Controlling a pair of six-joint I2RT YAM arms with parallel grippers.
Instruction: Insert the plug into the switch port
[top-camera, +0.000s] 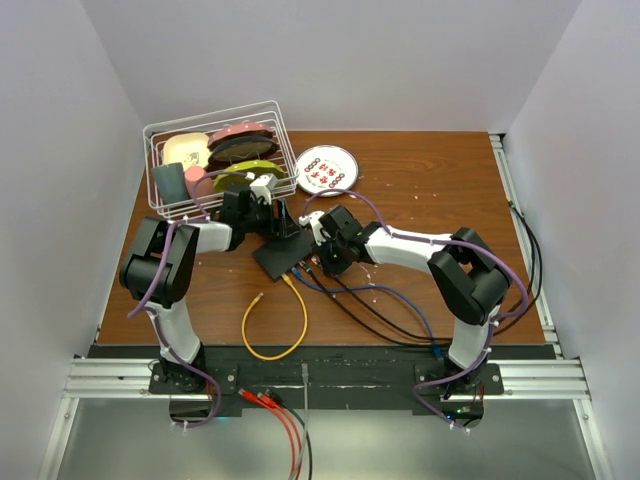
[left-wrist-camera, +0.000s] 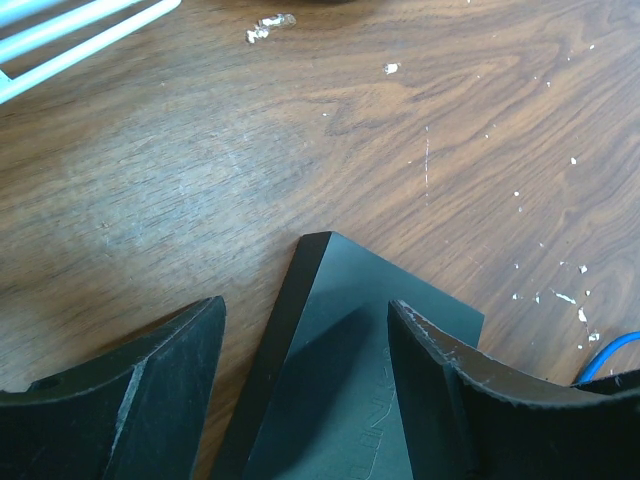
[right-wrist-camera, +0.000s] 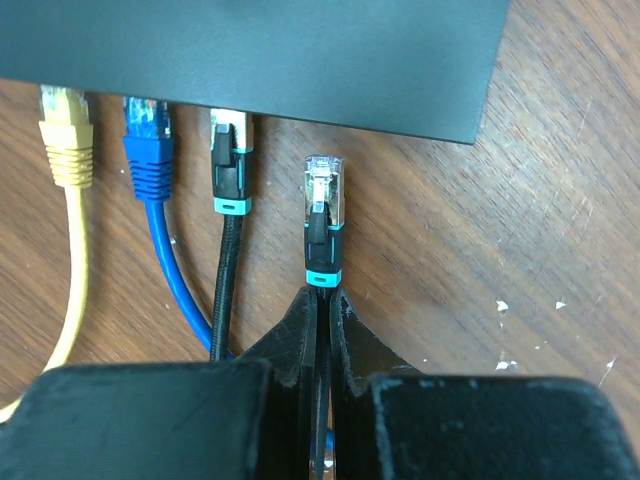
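The switch is a flat matte black box; its ports lie under the near edge and do not show. Yellow, blue and black plugs sit in that edge. The plug, black with teal bands and a clear tip, points at the edge just right of them, its tip a little short of it. My right gripper is shut on its cable right behind the boot. My left gripper stands open over a corner of the switch, one finger above the box and the other above wood.
A white wire basket of dishes stands at the back left, with a white plate beside it. A yellow cable loops in front of the switch, and dark cables trail toward the right arm's base.
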